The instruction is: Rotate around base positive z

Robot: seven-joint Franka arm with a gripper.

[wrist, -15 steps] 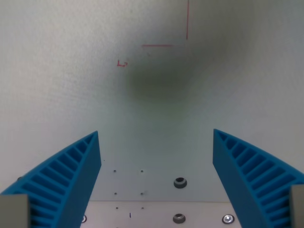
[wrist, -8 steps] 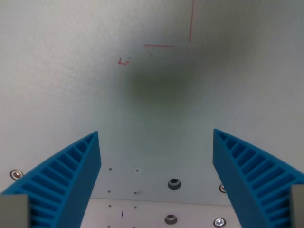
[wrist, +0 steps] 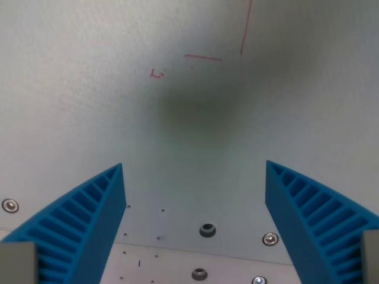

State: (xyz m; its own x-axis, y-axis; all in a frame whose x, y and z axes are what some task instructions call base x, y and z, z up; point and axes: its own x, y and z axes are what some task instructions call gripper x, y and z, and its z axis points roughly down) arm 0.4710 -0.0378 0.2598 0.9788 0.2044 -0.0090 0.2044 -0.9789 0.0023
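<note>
My gripper (wrist: pixel 194 177) is open and empty, its two blue ribbed fingers (wrist: pixel 83 228) spread wide at the bottom of the wrist view. It hangs above a pale grey table surface (wrist: pixel 89 94). Thin red pen marks (wrist: pixel 202 57) are drawn on the surface near the top, with a small red mark (wrist: pixel 157 74) to their left. A dark soft shadow (wrist: pixel 195 106) lies under the gripper.
Several screws and bolt holes sit near the bottom edge: a bolt (wrist: pixel 207 229), a screw (wrist: pixel 270 239) at the wrist view's right and a screw (wrist: pixel 9 205) at the wrist view's left. A lighter plate edge (wrist: pixel 177 263) runs along the bottom.
The whole scene has turned and shifted: the red marks tilt and drift right, the bolts drift left and up, and new screws come into view. The camera has rotated; the fingers stay open.
</note>
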